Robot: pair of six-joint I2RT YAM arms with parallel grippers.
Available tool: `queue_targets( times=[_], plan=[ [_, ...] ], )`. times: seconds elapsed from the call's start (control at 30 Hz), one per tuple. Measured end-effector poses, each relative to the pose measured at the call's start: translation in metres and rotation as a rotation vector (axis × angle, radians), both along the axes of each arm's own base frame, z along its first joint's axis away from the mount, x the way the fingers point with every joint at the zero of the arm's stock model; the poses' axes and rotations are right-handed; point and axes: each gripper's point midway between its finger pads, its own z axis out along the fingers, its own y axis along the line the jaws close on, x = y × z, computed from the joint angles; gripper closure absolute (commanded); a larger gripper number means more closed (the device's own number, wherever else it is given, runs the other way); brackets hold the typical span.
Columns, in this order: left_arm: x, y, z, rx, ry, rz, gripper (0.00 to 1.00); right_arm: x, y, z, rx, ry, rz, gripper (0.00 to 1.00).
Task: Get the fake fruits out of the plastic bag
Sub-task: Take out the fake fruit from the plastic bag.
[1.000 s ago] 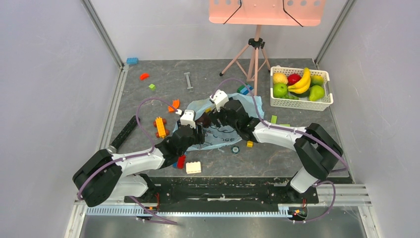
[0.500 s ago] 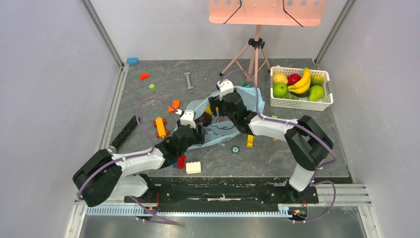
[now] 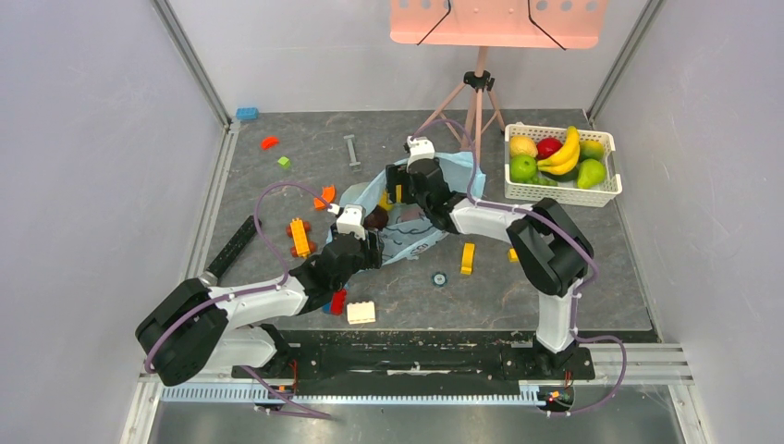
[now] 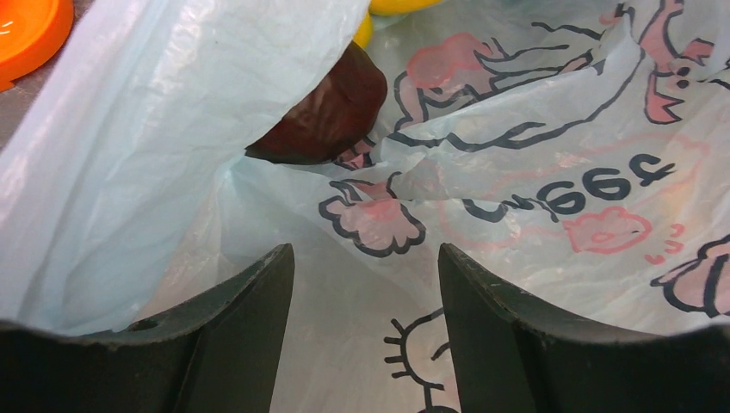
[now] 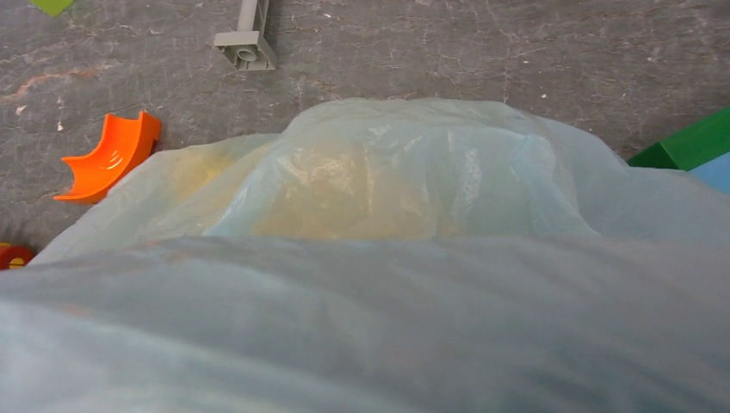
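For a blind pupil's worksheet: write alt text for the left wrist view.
A maroon fruit peeks from under a fold of the light-blue printed bag, a bit of yellow fruit behind it. Two dark fingers stand apart at the bottom, over the bag.

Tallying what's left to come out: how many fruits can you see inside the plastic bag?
2 clearly. A dark maroon fruit sits under the folded edge of the plastic bag; a yellow fruit shows just beyond it. More may be hidden under the plastic.
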Motion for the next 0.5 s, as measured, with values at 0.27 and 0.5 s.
queue_targets(
  times=[0.27,0.5],
  plan=[
    [0.000,0.000,0.000,0.000,0.000,0.000,0.31,0.007,0.003,-0.023,-0.009,0.034,-0.007,0.02],
    [0.000,0.000,0.000,0.000,0.000,0.000,0.31,0.007,0.004,-0.027,-0.002,0.029,-0.009,0.02]
  ],
)
